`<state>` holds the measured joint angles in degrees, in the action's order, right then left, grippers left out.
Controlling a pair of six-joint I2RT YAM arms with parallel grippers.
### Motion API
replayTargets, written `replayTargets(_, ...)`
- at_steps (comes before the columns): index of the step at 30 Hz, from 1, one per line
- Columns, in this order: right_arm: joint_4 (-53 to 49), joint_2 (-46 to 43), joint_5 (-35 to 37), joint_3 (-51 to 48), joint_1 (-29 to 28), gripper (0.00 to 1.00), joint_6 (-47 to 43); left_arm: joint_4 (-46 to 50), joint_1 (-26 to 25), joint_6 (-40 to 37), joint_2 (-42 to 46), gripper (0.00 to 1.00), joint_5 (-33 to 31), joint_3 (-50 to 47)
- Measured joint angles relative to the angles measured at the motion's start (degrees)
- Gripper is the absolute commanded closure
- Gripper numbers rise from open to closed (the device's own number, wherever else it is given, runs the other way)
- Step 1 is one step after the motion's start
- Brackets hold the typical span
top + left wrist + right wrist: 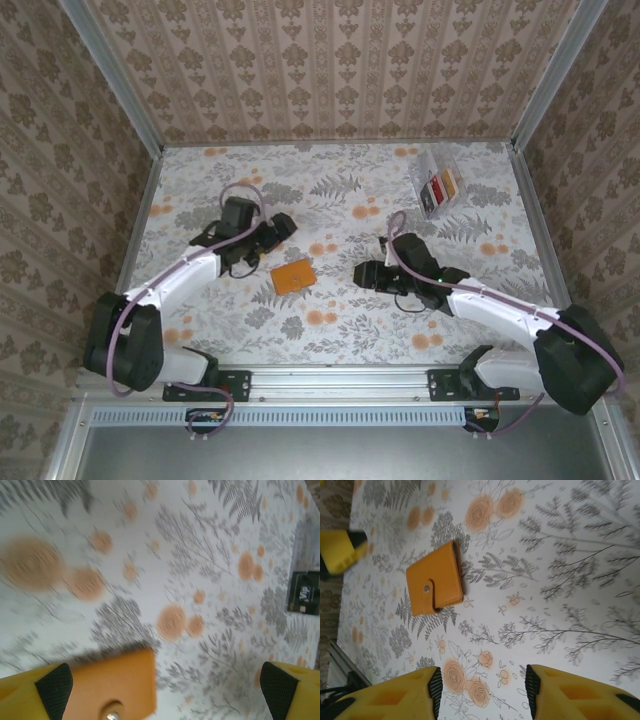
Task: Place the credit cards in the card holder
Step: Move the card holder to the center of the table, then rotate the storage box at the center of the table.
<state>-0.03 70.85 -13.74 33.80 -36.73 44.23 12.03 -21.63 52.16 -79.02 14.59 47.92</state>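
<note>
While the card holder point(293, 277) lies shut on the table point(350, 200), near the middle and between the two arms, the credit cards point(441, 187) sit well apart from it inside a clear plastic box point(428, 165) at the far right corner. In the overhead view three cards show through the box side by side: one red, one dark and one orange-yellow. Whether they lie flat or lean cannot be told.

From the left wrist, the dark card point(304, 594) carries pale letters that look like "VIP"; the rest of its print is too blurred to read.

The card holder point(435, 585) is a small orange-tan, leather-look rectangle, folded closed. A rounded tab point(431, 591) wraps over one edge and is fastened with a small metal snap. It lies flat on a pale floral cloth printed with grey ferns and orange blooms.

The left gripper point(165, 682) hangs just beside the holder with its yellow, black-padded fingers point(50, 685) spread wide and nothing between them; a corner of the holder point(115, 685) lies on the cloth below.

The right gripper point(484, 690) points at the holder from the other side, near but not touching. Its jaws stand partly apart, with only bare cloth in the gap.
</note>
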Motion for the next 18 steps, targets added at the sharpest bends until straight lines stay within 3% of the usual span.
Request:
replayTargets(6,3.56,3.74,6.91,2.12,-7.32,0.53,3.85,1.2,2.58,-10.93,-10.6,0.03,8.17,6.14)
replayTargets(18,7.37,11.39,11.02,4.98,-11.56,0.52,8.13,4.85,1.95,-19.34,-13.99,0.08,18.21,5.9)
